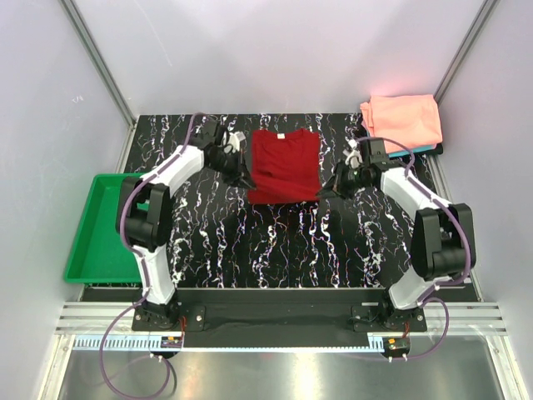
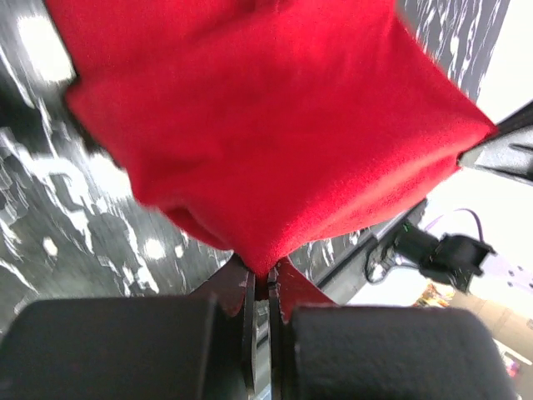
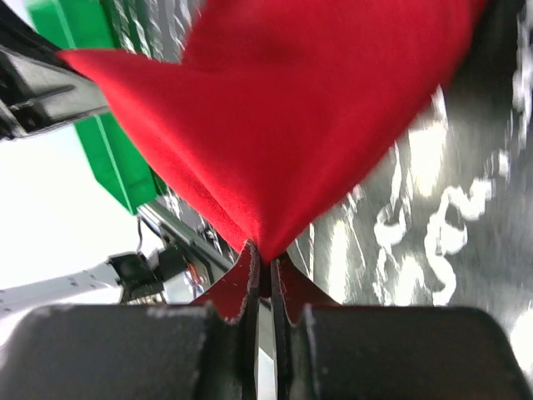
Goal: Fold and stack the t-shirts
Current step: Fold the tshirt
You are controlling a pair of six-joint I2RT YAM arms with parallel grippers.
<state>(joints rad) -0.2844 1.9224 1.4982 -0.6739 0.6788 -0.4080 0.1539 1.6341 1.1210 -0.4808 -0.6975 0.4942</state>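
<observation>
The dark red t-shirt (image 1: 285,165) lies partly folded in the middle back of the black marbled table. My left gripper (image 1: 246,181) is shut on its near left corner; the left wrist view shows the red cloth (image 2: 275,125) pinched between the jaws. My right gripper (image 1: 323,191) is shut on its near right corner; the right wrist view shows the cloth (image 3: 283,125) rising from the closed jaws. A folded salmon-pink t-shirt (image 1: 401,121) lies at the back right, on a teal one (image 1: 431,149) showing only as a thin edge.
A green plastic tray (image 1: 108,227) stands at the table's left edge and shows in the right wrist view (image 3: 100,158). The enclosure walls stand close on both sides and behind. The bare marbled table top (image 1: 283,242) stretches in front of the shirt.
</observation>
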